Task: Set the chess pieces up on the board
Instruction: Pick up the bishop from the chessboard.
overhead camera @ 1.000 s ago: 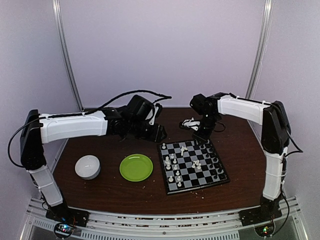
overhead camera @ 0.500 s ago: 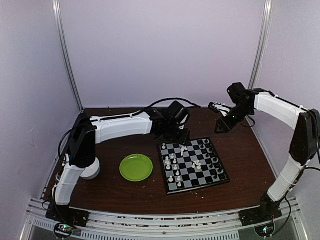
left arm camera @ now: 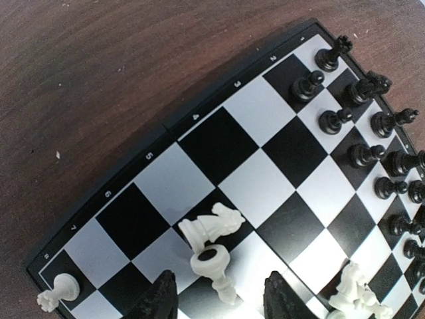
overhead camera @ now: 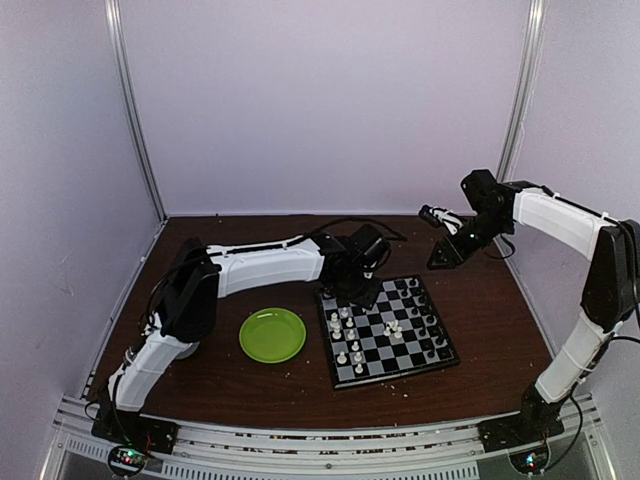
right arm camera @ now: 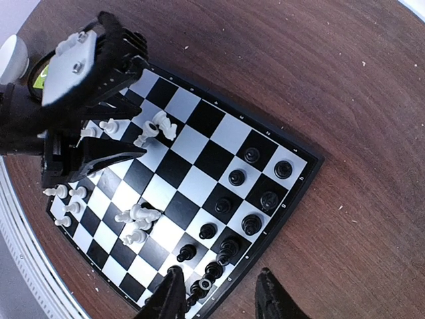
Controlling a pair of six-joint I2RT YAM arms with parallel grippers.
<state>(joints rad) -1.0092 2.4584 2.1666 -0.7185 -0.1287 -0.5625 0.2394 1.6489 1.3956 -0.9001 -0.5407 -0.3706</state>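
1. Left wrist view: the left gripper (left arm camera: 222,302) hangs low over the board (left arm camera: 219,139). Its two dark fingers are apart, with nothing pinched between them.
2. A toppled white piece (left arm camera: 214,269) lies on its side in the gap between those fingers, just ahead of their tips.
3. Its long axis runs roughly along the gap, a little slanted. The slim end points back toward the hand and the round hollow base points away.
4. A white knight (left arm camera: 216,224), also fallen, lies just beyond that base. I cannot tell whether the two touch.
5. A heap of white pieces (left arm camera: 355,296) lies just outside the finger on the right of this view. Farther that way, black pieces (left arm camera: 362,154) stand upright in rows along the board's edge.
6. From the top external view, the left gripper (overhead camera: 362,290) is at the board's (overhead camera: 400,362) far left corner.
7. The right gripper (overhead camera: 445,255) is raised beyond the far right corner, well apart from the fallen pieces.
8. From the right wrist view, the right gripper (right arm camera: 216,299) also has its fingers apart and holds nothing.
9. My judgement is that the left hand is much the nearer and already straddles its target. A straight descent would let the fingers close across the piece's narrow width. The knight lies close enough that it could be nudged.
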